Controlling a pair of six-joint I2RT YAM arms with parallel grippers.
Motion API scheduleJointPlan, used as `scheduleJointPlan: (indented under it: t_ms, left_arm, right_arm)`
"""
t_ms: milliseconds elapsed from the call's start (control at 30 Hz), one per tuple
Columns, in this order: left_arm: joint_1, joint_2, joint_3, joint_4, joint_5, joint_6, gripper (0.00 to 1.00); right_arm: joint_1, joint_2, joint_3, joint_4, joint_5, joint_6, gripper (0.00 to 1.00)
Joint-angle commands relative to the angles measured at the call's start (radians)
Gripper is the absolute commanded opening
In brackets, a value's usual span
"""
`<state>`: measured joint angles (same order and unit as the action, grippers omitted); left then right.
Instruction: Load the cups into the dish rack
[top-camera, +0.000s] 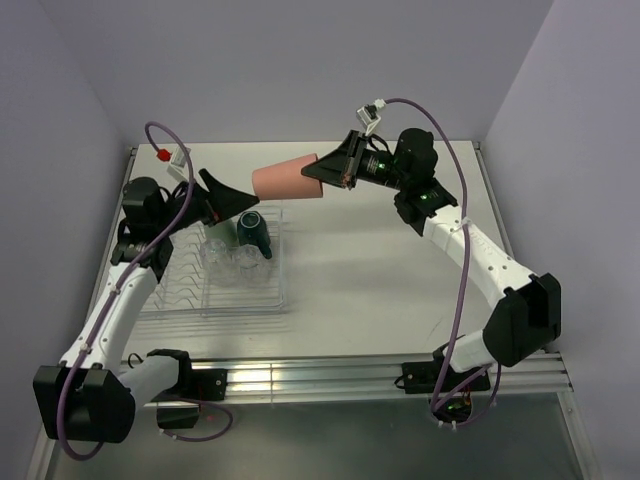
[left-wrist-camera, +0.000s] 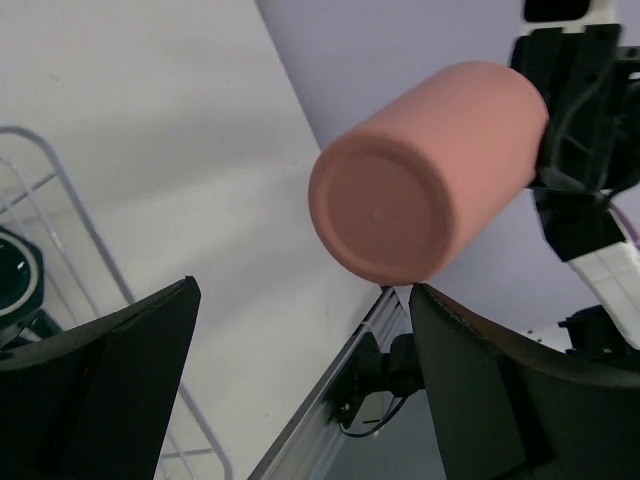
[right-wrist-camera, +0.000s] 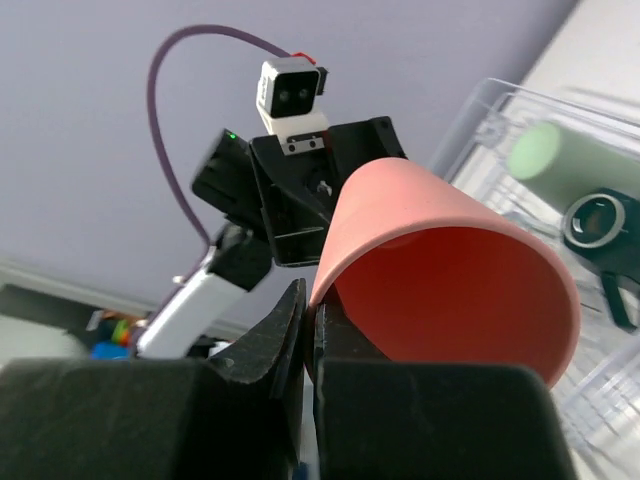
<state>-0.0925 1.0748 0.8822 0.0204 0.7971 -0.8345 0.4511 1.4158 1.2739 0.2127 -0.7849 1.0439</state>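
Overhead, the right gripper (top-camera: 328, 172) is seen raised above the far part of the table (top-camera: 380, 290), and its fingers are pressed together on the wall of the salmon-pink tumbler (top-camera: 285, 181). In the right wrist view the right gripper (right-wrist-camera: 306, 330) is shown pinching the rim, with one finger inside the mouth of the salmon-pink tumbler (right-wrist-camera: 450, 280) and the other against its outer side. The cup is held roughly level in the air, clear of the table, with its open end at the right gripper and its closed base turned toward the left arm.

The left gripper (top-camera: 236, 197) is held with its fingers spread wide and nothing between them. In the left wrist view the round base of the salmon-pink tumbler (left-wrist-camera: 420, 190) is seen just above and beyond the gap of the left gripper (left-wrist-camera: 302, 300); no contact is shown.

Below the left gripper, the dish rack (top-camera: 250, 308) is set on the left side of the table. The dark teal mug (top-camera: 253, 233) is placed among the prongs at its far right part, and clear glasses (top-camera: 232, 262) are grouped just beside it. The pale green tumbler (right-wrist-camera: 565, 160) is also seen inside the dish rack (right-wrist-camera: 480, 110), next to the mug.
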Motion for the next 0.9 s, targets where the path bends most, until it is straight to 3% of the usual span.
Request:
scheduleJointPlan:
  t_ms: [0,200,300,533,867]
  left_arm:
    - [0.002,-0.055,-0.009,0.236,0.105,-0.077,0.93]
    - [0.002,-0.111,-0.035,0.321,0.129,-0.12,0.93]
    - [0.002,-0.113,-0.02,0.287,0.12,-0.098,0.93]
    - [0.002,-0.084,-0.038,0.294,0.116,-0.103,0.93]
    - [0.0,-0.069,-0.046,0.384,0.139,-0.15,0.94]
  right_arm:
    - [-0.005,0.028,-0.022,0.295,-0.131,0.166,0.0]
    - [-0.003,0.04,-0.031,0.338,-0.134,0.192,0.0]
    - [-0.005,0.044,-0.039,0.373,-0.139,0.223,0.0]
    - [-0.002,0.069,-0.07,0.565,-0.18,0.358,0.0]
    - [0.027,0.08,-0.065,0.574,-0.195,0.354,0.0]
